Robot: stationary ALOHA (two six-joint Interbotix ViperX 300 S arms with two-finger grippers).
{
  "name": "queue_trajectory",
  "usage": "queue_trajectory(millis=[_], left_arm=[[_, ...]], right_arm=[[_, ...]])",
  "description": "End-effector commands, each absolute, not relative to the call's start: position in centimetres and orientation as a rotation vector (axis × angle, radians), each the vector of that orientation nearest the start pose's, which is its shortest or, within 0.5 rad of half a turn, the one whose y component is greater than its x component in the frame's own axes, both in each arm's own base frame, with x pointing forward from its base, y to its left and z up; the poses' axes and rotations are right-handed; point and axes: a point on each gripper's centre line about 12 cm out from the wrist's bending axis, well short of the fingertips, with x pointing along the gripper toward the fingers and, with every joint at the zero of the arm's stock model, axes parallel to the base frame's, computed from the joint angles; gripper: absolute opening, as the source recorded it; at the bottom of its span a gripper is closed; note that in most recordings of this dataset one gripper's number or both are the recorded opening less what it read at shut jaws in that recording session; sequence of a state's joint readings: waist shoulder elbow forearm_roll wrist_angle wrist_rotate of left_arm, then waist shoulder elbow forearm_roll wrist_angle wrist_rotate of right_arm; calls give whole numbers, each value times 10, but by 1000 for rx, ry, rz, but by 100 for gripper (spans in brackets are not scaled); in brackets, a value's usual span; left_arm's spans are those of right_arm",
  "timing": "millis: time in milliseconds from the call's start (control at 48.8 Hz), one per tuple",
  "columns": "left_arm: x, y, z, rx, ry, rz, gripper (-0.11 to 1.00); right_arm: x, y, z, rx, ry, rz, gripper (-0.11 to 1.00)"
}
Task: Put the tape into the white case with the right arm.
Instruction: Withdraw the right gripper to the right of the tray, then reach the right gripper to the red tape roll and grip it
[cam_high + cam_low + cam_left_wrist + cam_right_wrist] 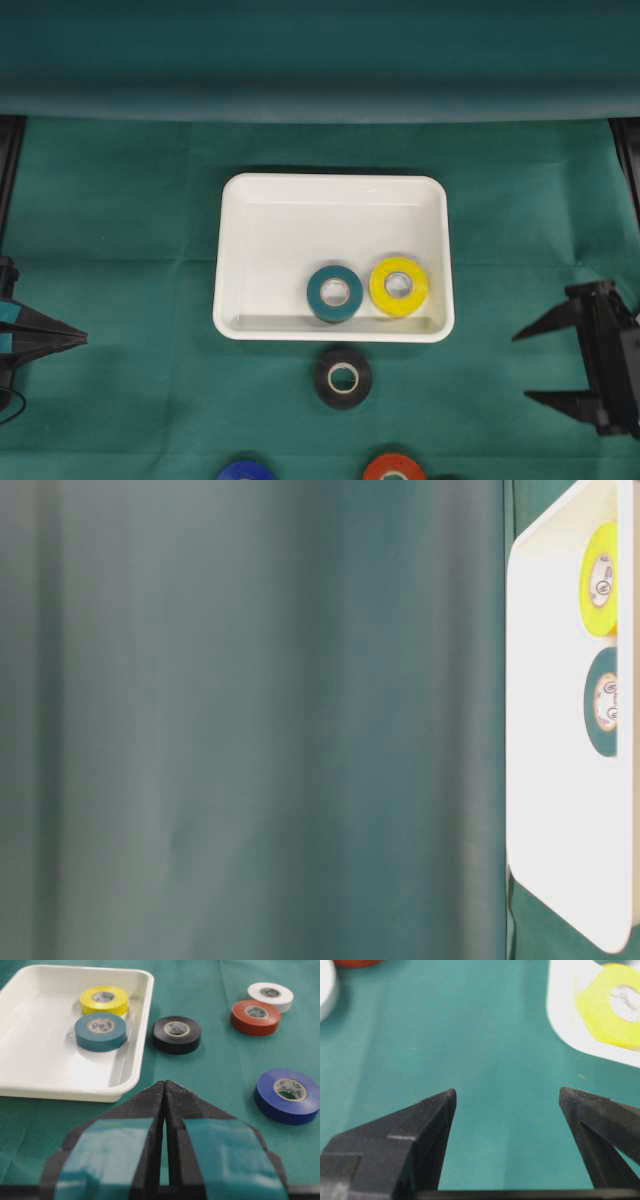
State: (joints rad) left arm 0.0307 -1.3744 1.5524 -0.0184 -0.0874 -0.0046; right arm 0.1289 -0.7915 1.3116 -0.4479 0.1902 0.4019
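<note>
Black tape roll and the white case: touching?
Apart. In the left wrist view, green cloth shows between the black tape roll and the white case rim; the overhead view agrees.

Your right arm's matte black plastic gripper [536, 366] ends in two long fingers [427, 1125] that taper to sharp points, their surface finely grained and free of markings. Your left arm's black gripper [165, 1091] has the same pointed wedge shape, but each finger [125, 1130] carries a smooth teal patch along its upper face.
</note>
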Motion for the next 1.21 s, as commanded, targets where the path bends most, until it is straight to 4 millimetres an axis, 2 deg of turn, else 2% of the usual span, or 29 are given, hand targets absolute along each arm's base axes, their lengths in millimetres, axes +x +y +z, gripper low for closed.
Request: queue_trajectory(millis=[0,328,574,718,1189], left_arm=[[132,5,185,-27,76,37,0],[132,5,185,-27,78,37,0],[132,5,185,-27,78,37,0],[132,5,185,-27,78,37,0],[132,5,185,-27,79,37,0]], right_arm=[[181,22,161,-118,666,101,54],[179,27,158,-134,669,133,54],[192,32,168,-128,634,149,53],[207,36,169,-127,655,159,53],[287,58,163,-123,700,204,54]])
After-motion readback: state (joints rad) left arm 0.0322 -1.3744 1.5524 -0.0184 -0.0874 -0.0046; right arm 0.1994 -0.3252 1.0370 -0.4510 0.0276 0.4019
